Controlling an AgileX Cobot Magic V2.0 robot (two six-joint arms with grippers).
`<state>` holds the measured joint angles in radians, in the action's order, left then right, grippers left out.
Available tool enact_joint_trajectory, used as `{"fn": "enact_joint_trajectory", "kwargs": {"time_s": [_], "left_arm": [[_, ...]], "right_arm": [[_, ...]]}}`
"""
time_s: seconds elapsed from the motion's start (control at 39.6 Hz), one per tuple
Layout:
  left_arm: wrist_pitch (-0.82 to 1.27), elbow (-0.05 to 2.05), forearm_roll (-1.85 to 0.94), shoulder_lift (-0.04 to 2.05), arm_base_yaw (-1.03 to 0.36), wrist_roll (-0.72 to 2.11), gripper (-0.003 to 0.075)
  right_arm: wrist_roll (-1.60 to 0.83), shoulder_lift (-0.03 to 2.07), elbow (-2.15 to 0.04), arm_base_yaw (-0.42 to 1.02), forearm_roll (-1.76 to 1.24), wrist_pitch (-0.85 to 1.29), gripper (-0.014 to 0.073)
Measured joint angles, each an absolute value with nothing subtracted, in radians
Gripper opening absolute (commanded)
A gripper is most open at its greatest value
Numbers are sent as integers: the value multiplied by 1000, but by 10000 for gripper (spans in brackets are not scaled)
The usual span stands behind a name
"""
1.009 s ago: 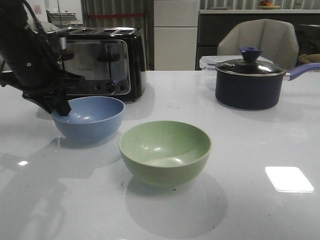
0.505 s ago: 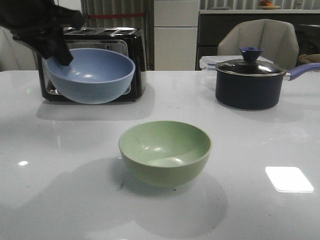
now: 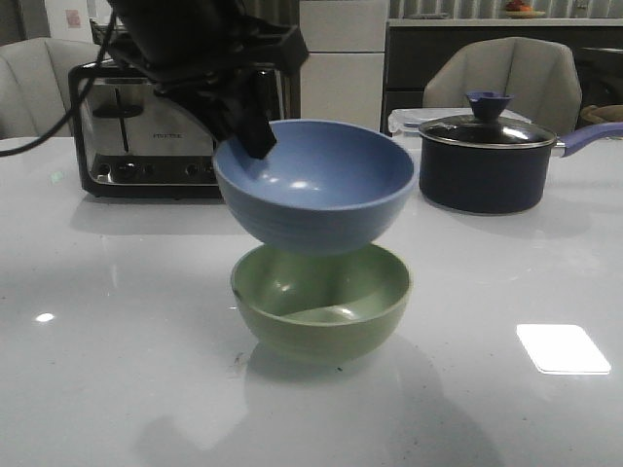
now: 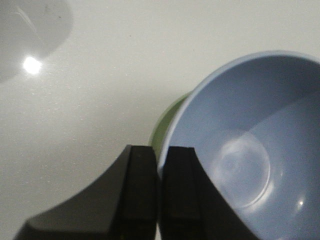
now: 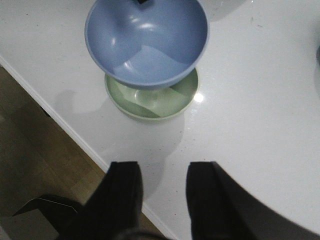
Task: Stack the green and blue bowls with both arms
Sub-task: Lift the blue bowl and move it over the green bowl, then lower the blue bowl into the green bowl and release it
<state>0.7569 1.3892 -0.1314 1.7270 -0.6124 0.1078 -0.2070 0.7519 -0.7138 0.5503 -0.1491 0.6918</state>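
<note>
1. Left arm's fingers (image 4: 176,192) are pinched tight on the rim of the blue bowl (image 3: 313,183), one finger inside and one outside, no gap to speak of. The left gripper (image 3: 255,126) has it by the far-left part of the rim in the front view.
2. Big change from a second ago: the bowl was sitting on the counter (image 3: 506,292) over at the left, in front of the toaster (image 3: 156,131). Half a second ago it was already up in the air over there. Now it's been carried right and hangs directly above the green bowl (image 3: 321,302).
3. The blue bowl looks slightly tipped and sits just above the green one's opening. Whether its bottom is touching yet, I can't tell; the right wrist view suggests it's still a bit above.
4. The green bowl hasn't budged, same spot near the middle of the counter.
5. The right gripper (image 5: 162,192) is spread open with nothing in it, hovering well apart, near the counter's edge.
6. So I'd say the carry is pretty much done. What's left is lowering it in and letting go.
7. The saucepan (image 3: 487,161) at the far right is out of the way.
</note>
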Motion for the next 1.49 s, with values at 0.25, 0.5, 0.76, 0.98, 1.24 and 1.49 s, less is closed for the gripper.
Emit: {"fn": "enact_joint_trajectory", "kwargs": {"time_s": [0.25, 0.5, 0.76, 0.98, 1.24, 1.49], "left_arm": [[742, 1389, -141, 1805, -616, 108, 92], [721, 1389, -163, 1868, -616, 109, 115], [717, 1389, -165, 1876, -616, 109, 361], [748, 1389, -120, 1819, -616, 110, 361], [752, 1280, -98, 1559, -616, 116, 361], [754, 1024, -69, 1205, -616, 124, 361]], "right_arm": [[-207, 752, -714, 550, -149, 692, 361], [-207, 752, -714, 550, -149, 692, 361], [-207, 752, -714, 550, -149, 692, 361], [-207, 752, -714, 550, -149, 692, 361], [-207, 752, -714, 550, -149, 692, 361], [-207, 752, -714, 550, -149, 692, 361]]}}
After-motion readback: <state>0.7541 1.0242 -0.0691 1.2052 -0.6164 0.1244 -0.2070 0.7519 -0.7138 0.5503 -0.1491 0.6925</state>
